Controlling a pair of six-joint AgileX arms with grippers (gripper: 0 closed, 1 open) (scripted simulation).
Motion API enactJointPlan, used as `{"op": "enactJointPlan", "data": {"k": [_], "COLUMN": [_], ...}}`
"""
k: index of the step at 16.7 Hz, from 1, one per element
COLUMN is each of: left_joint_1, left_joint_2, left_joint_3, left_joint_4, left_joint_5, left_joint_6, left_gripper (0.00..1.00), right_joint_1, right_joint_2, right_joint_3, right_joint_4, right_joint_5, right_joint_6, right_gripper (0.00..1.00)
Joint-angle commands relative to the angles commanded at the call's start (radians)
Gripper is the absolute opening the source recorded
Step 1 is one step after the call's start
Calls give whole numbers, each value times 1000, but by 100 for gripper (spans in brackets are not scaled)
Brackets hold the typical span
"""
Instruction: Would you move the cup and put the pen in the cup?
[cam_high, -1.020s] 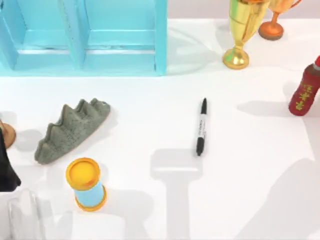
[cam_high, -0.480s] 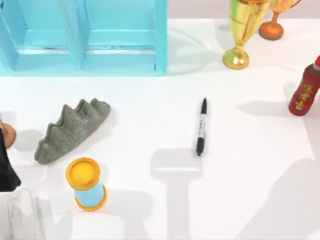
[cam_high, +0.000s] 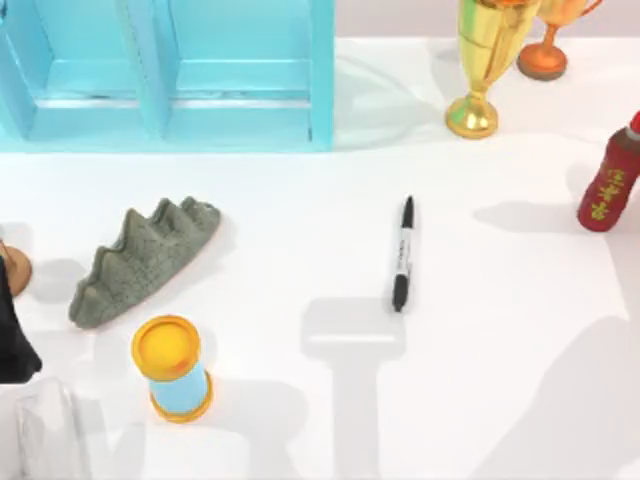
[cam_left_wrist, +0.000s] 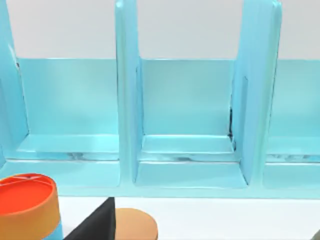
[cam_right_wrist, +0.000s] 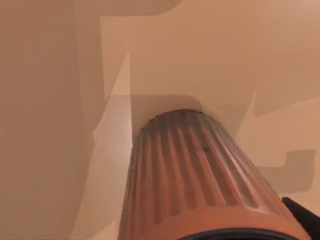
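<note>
Over the desk (cam_high: 300, 220) now, and the pen (cam_high: 402, 254) lies flat just right of centre, running almost twelve to six with its cap end down at six, nothing touching it. The cup (cam_right_wrist: 200, 175) looms right against the right wrist camera, ribbed pinkish-brown sides tapering away, a dark rim at the near edge; it looks carried by the right end effector, but I cannot tell how the fingers sit on it. That is the worry: if the grip is light on those slanted ribs, the cup could slip or tilt on the way down and land on its side. Set it too near the pen and it could knock the marker rolling toward three o'clock, where the red bottle (cam_high: 610, 185) stands. The gold trophy (cam_high: 480, 60) at one o'clock is tall enough to catch an arm swinging in. The left arm waits at the desk's nine o'clock edge, a dark shape; whether the left end effector is wide or narrow I cannot tell. The top view gives the layout: the grey ridged rock (cam_high: 140, 262) at nine, the blue cylinder (cam_high: 172, 366) with its yellow lid at seven. The left wrist view offers the blue shelf (cam_left_wrist: 185, 115) and its empty bays face-on, and the right wrist view alone gives the cup's surface.
</note>
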Motion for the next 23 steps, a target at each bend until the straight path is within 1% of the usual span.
{"op": "enactJointPlan", "data": {"k": [8, 11, 16, 18, 20, 23], "left_joint_1": [0, 0, 0, 0, 0, 0], "left_joint_2": [0, 0, 0, 0, 0, 0], "left_joint_3": [0, 0, 0, 0, 0, 0], "left_joint_4": [0, 0, 0, 0, 0, 0], "left_joint_5": [0, 0, 0, 0, 0, 0], "left_joint_6": [0, 0, 0, 0, 0, 0], "left_gripper": [100, 100, 100, 100, 100, 100], "right_joint_1": [14, 95, 307, 380, 420, 424], "right_joint_2": [-5, -34, -136, -176, -201, -204], "right_joint_3": [14, 88, 258, 310, 338, 341], "right_joint_4": [-16, -119, -415, -499, -539, -543], "right_joint_5": [0, -1, -2, -2, -2, -2], "right_joint_6": [15, 96, 305, 378, 417, 421], "right_gripper": [0, 0, 0, 0, 0, 0]}}
